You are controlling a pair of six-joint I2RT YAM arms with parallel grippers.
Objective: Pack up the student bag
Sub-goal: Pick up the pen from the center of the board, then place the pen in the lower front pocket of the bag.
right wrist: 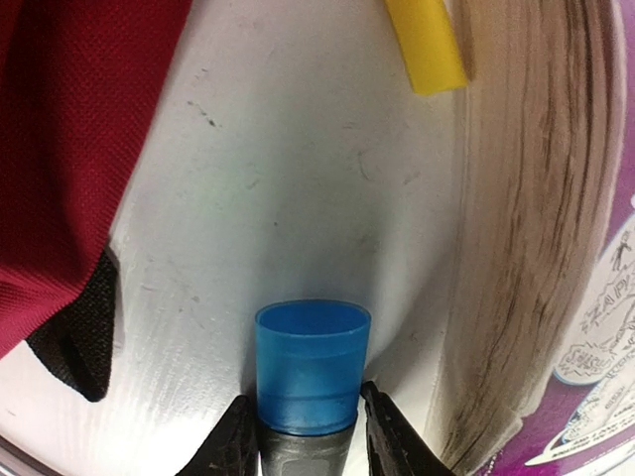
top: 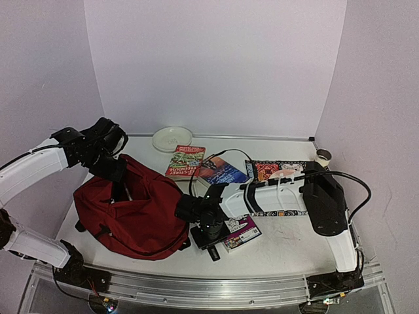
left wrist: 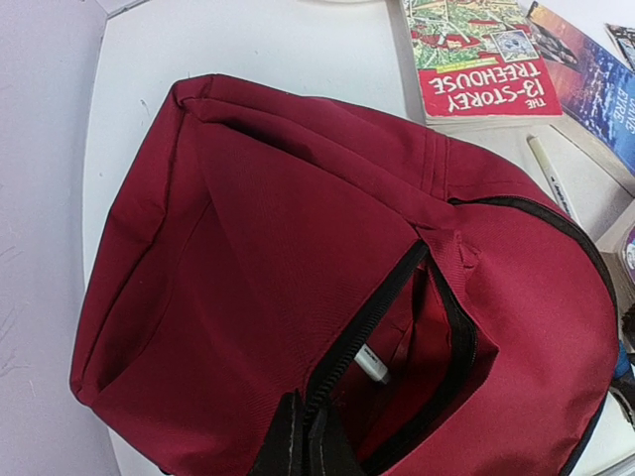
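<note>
The student bag (top: 137, 222) is a dark red backpack lying at the left of the table, its black zip open. In the left wrist view the bag (left wrist: 268, 228) fills the frame, with a white marker (left wrist: 372, 365) inside the opening. My left gripper (top: 120, 186) (left wrist: 303, 446) is shut on the zip edge of the bag's opening. My right gripper (top: 208, 239) (right wrist: 313, 441) points down between the bag and a purple book (top: 241, 232). It is shut on a grey marker with a blue cap (right wrist: 313, 362), just above the table.
The 13-Storey Treehouse book (top: 186, 161) (left wrist: 476, 59) and a blue book (top: 222, 171) lie behind the bag. A pen (left wrist: 551, 174) lies beside them. A white plate (top: 171, 139) sits at the back. A yellow thing (right wrist: 427, 45) lies by the purple book's page edge (right wrist: 516, 248).
</note>
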